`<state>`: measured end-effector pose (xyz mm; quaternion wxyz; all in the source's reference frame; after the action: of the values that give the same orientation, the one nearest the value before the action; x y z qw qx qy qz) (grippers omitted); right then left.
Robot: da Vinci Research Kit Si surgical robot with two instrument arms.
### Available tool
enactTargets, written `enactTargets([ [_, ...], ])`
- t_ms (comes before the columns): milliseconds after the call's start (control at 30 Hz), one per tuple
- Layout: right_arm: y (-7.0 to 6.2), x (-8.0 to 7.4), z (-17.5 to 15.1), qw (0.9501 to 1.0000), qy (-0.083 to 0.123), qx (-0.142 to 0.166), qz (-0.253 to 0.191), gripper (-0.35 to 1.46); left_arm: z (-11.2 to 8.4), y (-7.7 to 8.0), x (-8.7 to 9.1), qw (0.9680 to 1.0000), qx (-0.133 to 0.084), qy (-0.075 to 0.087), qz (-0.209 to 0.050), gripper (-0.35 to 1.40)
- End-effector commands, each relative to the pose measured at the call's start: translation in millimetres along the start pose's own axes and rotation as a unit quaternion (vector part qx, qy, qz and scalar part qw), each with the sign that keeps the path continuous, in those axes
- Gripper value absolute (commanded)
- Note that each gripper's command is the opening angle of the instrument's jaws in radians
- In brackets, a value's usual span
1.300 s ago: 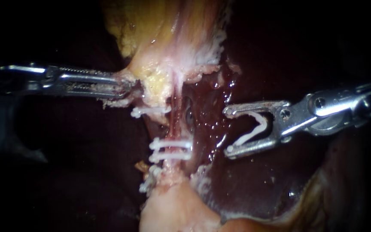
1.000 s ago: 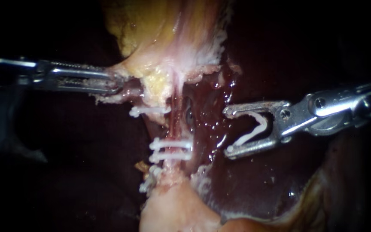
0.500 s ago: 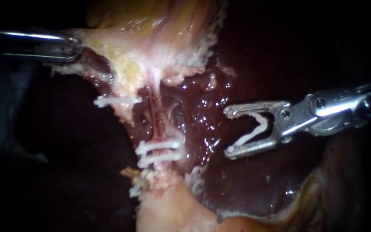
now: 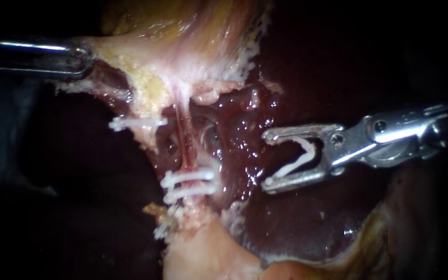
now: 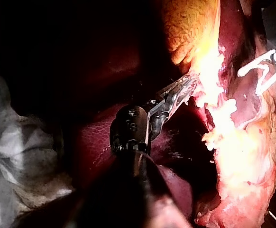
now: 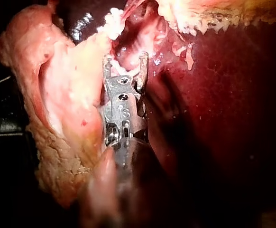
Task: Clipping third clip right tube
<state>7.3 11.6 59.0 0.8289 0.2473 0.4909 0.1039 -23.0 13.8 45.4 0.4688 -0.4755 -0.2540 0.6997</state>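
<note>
left instrument (image 4: 81, 58) has its jaws clamped on pale tissue (image 4: 111, 56) at far left, right instrument (image 4: 268, 159) jaws spread wide holding an open white clip (image 4: 301, 157), right of the tube (image 4: 184, 139)

A surgical bench set-up — wet, dark red liver (image 4: 296, 223) glistens under one tight light, all else black. Two slim steel tools show it: the left instrument (image 4: 81, 58) pinching pale tissue (image 4: 130, 62), the right instrument (image 4: 268, 159) carrying a white loaded clip (image 4: 295, 163) between its jaws, more clips (image 4: 190, 184) ahead of them on a tube (image 4: 185, 140). Beside the left shaft, crumpled pale cloth (image 5: 19, 152).
</note>
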Motion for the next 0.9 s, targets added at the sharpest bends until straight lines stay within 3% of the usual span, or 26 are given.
enactTargets([
  [33,0.0,0.3,0.6,1.0000,0.001,0.002,0.009,0.49,0.0,0.0,0.0,1.0000,0.000,0.000,0.000,-0.35],
  [400,0.9,2.7,5.5,0.9972,0.011,0.005,0.073,0.49,0.2,-0.4,-0.3,1.0000,0.001,0.000,0.001,-0.35],
  [700,3.0,3.3,8.2,0.9957,0.032,0.001,0.087,0.50,0.2,-0.7,-0.4,1.0000,0.001,0.000,0.002,-0.35],
  [900,3.9,3.4,10.0,0.9932,0.054,0.019,0.101,0.50,0.2,-0.8,-0.4,1.0000,0.001,0.001,0.002,-0.35],
])
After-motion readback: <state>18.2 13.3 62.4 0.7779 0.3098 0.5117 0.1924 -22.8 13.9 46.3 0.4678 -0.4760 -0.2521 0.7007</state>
